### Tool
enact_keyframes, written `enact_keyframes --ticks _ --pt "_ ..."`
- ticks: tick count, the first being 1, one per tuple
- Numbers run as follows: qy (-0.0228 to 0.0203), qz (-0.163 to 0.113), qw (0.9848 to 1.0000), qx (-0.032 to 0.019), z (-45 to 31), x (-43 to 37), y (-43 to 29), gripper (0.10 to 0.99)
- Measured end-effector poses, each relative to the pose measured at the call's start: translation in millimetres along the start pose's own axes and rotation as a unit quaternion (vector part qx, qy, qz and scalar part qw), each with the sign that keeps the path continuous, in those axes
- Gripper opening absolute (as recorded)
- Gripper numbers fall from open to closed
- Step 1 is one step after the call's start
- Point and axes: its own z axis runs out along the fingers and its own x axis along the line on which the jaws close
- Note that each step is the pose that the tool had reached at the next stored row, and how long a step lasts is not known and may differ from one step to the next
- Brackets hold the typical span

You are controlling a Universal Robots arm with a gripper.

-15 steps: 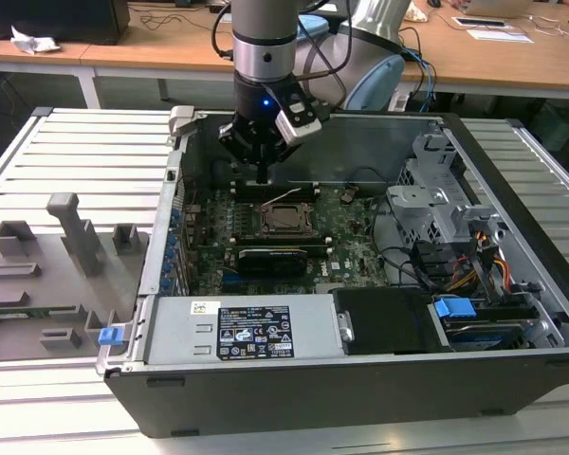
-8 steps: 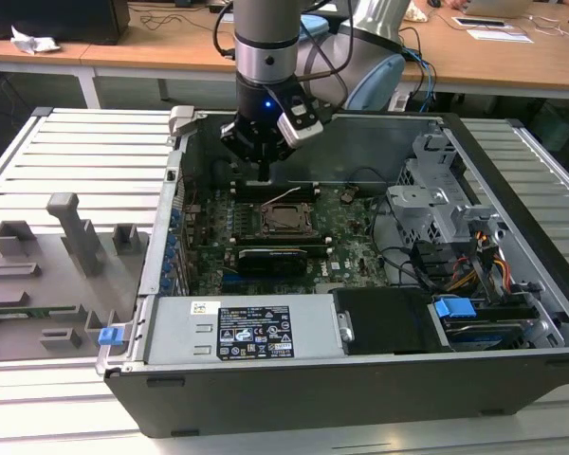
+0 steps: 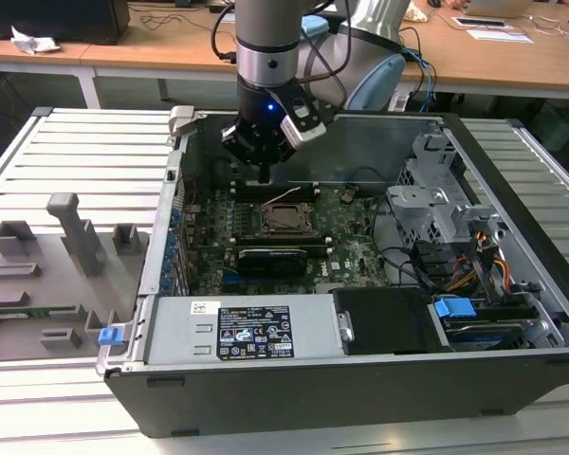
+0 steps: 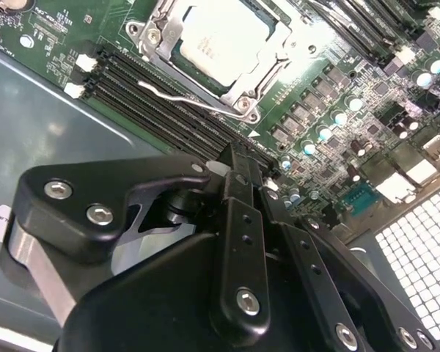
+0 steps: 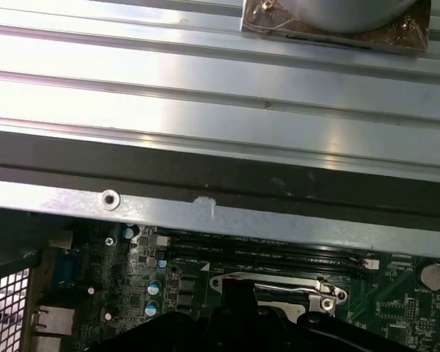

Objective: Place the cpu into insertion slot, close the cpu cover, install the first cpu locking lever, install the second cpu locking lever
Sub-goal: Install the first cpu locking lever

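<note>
While the cpu point(image 4: 224, 40) sits under the cpu cover point(image 4: 260, 86), the clenched tool point(image 3: 264, 173) hovers above.

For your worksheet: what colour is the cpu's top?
The cpu is silvery-grey; second wrist view shows it best.

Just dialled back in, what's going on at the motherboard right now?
The gripper, shut and empty, hangs just above the motherboard beside the cpu. The cpu sits in the slot with the cover down over it. One wire lever looks unlatched, standing clear of the cover's edge. I cannot judge the other lever.
</note>
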Motion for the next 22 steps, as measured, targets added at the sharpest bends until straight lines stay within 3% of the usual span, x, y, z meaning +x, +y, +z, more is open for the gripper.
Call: enact_keyframes --ticks 5,9,22 --pt "0.0007 -0.009 1.0 -0.0001 5.8 -5.1 -0.7 0.106" --pt "-0.0004 0.006 1.0 -0.0008 9.3 -8.0 -1.2 0.106" --pt "-0.0005 0.007 1.0 -0.0013 15.3 -9.0 -1.7 0.106"
